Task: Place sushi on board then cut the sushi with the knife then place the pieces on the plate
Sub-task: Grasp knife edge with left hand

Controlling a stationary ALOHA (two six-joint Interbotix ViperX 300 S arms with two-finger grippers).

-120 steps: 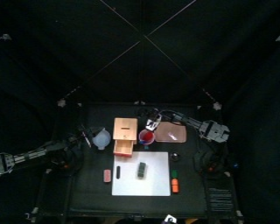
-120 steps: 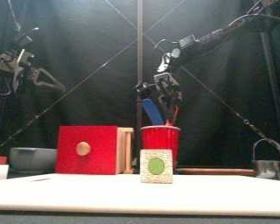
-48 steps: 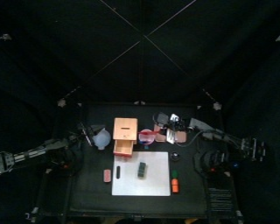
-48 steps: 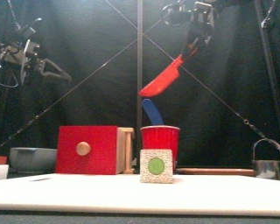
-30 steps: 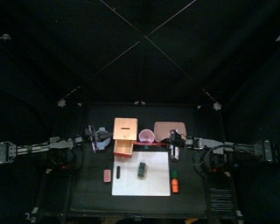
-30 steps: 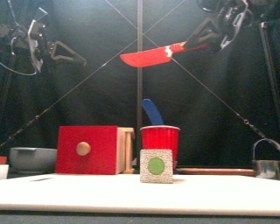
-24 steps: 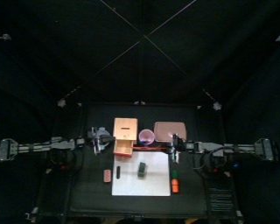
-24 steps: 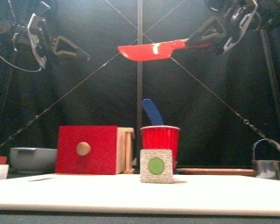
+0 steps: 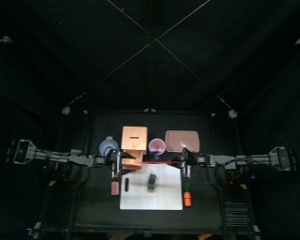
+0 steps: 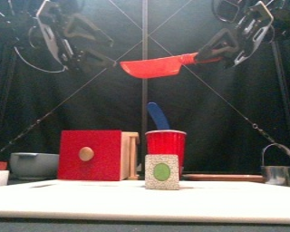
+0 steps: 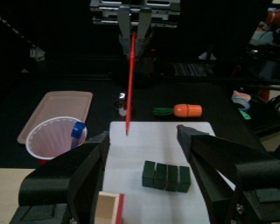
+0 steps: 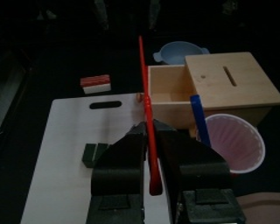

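To slice the dark green sushi roll (image 11: 168, 175) on the white board (image 12: 73, 149), grips red toy knife (image 10: 159, 65) aloft in right gripper (image 12: 154, 162), left gripper (image 11: 143, 140) splayed

wooden box (image 10: 91, 156), red drawer front: bench (image 9: 97, 214), left of centre | blue-grey bowl (image 10: 33, 165): just left of box | red cup (image 10: 166, 143) holding blue toy knife (image 10: 158, 115): beside box, right | orange toy (image 11: 184, 110): front right | red-white toy (image 12: 95, 83): front left | metal cutter (image 10: 277, 172): far right
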